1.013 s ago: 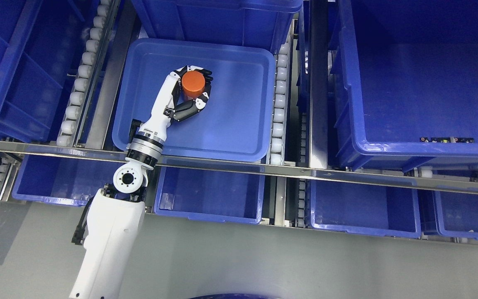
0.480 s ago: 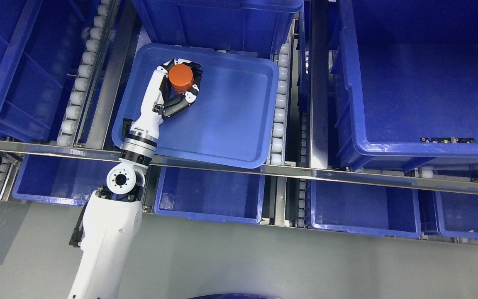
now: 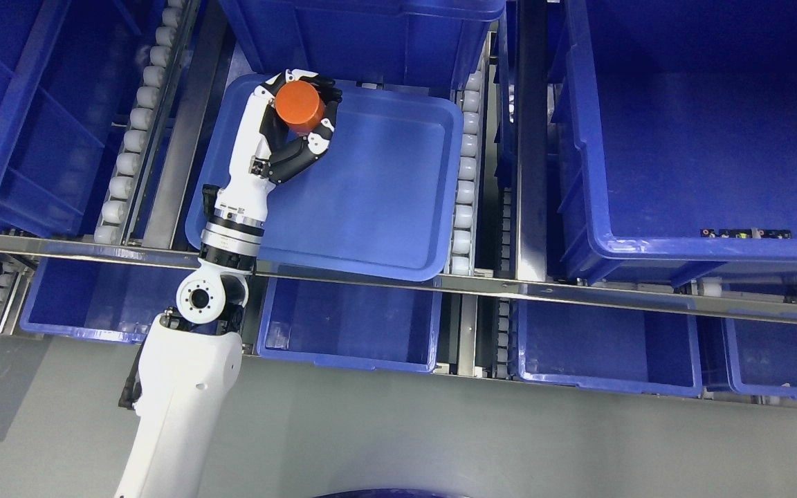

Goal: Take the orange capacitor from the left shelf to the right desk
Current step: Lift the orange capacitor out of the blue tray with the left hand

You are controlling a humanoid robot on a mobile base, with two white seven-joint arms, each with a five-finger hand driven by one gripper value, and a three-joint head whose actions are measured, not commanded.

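Observation:
An orange cylindrical capacitor point(image 3: 299, 106) sits in my left hand point(image 3: 301, 114), whose black-and-white fingers are curled around it. The hand hovers over the far left corner of a shallow blue tray point(image 3: 385, 200) on the shelf's roller lane. My white left arm point(image 3: 184, 401) rises from the bottom left and crosses the shelf's metal front rail. The right arm does not show.
Deep blue bins surround the tray: one behind it point(image 3: 364, 34), a large one at right point(image 3: 703, 138), one at left point(image 3: 18, 111). Lower-level bins point(image 3: 350, 325) sit under the metal rail point(image 3: 481, 283). White rollers point(image 3: 466, 159) flank the tray. Grey floor lies below.
My left hand has carried the orange capacitor from the tray's middle toward its far left corner and higher. The tray itself has skewed slightly on the rollers.

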